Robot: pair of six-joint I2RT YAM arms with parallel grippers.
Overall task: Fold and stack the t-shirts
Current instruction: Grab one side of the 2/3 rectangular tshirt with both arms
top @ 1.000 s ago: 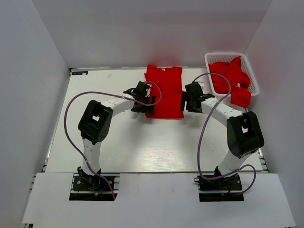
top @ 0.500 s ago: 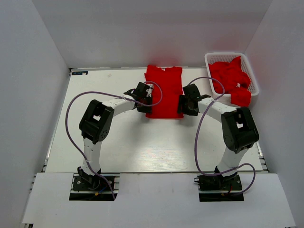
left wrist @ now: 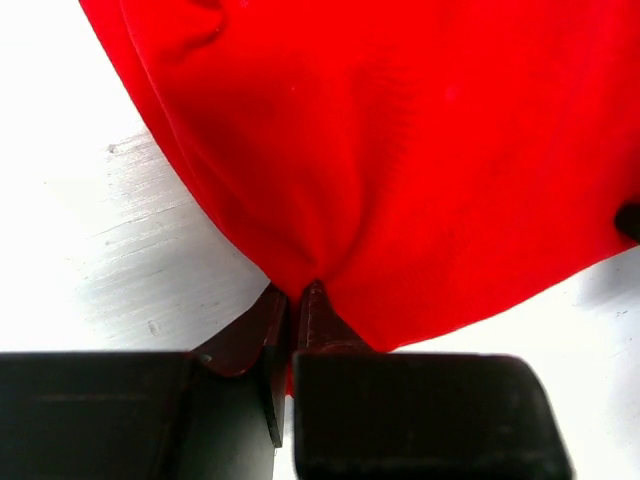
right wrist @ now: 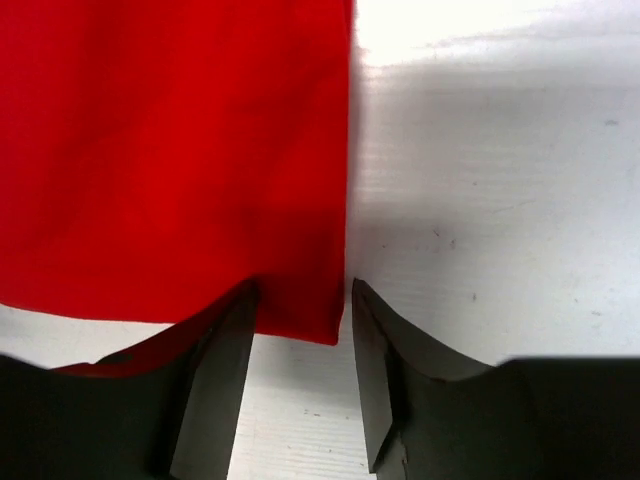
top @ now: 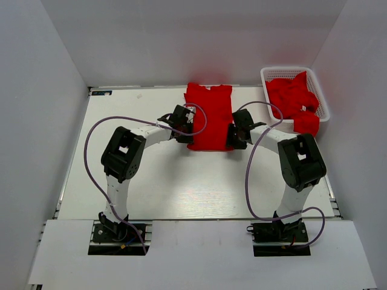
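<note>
— So, where does the shirt lie right now?

— One flat bright red soft cloth t-shirt (top: 208, 118) is spread on the white tabletop (top: 151, 175), at the far middle, collar end away from the arms. Its long sides look turned in, so it reads as a tall rectangle. The others, a heap of crumpled red t-shirts (top: 291, 96), sit in the white plastic lattice basket (top: 284, 69) at the far right corner, with one hanging over its near rim.

— And the two arms?

— Each reaches in to one near corner of the spread shirt. The left gripper (left wrist: 298, 300) has its dark jaws pressed together on the near left corner, and the cloth puckers up into the pinch. The right gripper (right wrist: 300, 300) sits at the near right corner with its jaws apart, one on each side of the hem's corner. The cloth lies between them, but I can't see that it is pinched.

— Why both corners at once?

— My guess is that holding the hem at both ends lets the arms lift the near edge evenly and carry it toward the collar, so the fold comes out square. One corner alone would drag the shirt askew.

— Is it ready to lift?

— Not quite, I'd say. The right side needs to close on the cloth first, or only the left corner will rise.
</note>
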